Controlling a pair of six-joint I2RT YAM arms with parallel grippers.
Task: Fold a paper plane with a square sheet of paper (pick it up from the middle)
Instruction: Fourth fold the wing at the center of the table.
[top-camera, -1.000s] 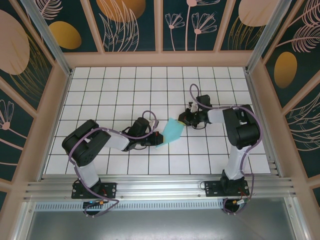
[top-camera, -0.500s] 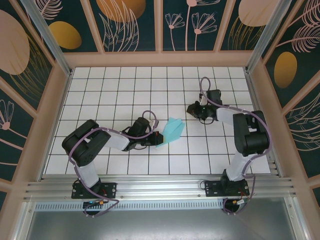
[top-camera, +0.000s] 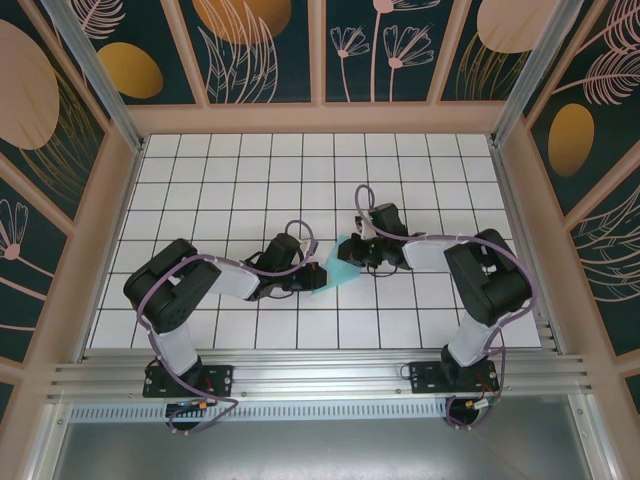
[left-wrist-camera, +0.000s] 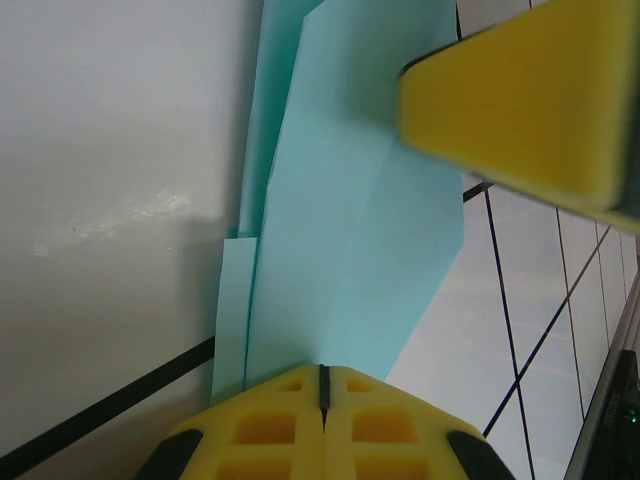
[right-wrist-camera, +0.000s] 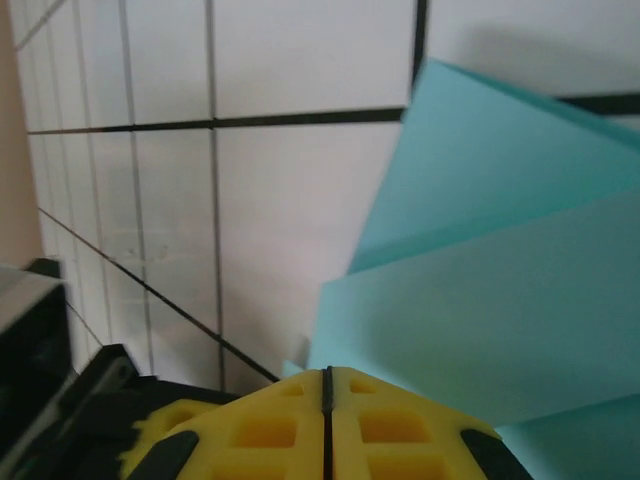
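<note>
pinching the paper plane (top-camera: 342, 266) at mid-table (top-camera: 200, 180), the left gripper (top-camera: 311, 281) is clenching its near tip along the crease. its long axis is running toward the right gripper (top-camera: 359, 254), which is meeting the far edge with pads closed; whether it is gripping paper, i cannot tell.

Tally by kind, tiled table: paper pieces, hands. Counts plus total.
turquoise paper, folded: 1
hands: 2 (left hand and right hand, each shut, only the left on the paper)
Total: 3
</note>
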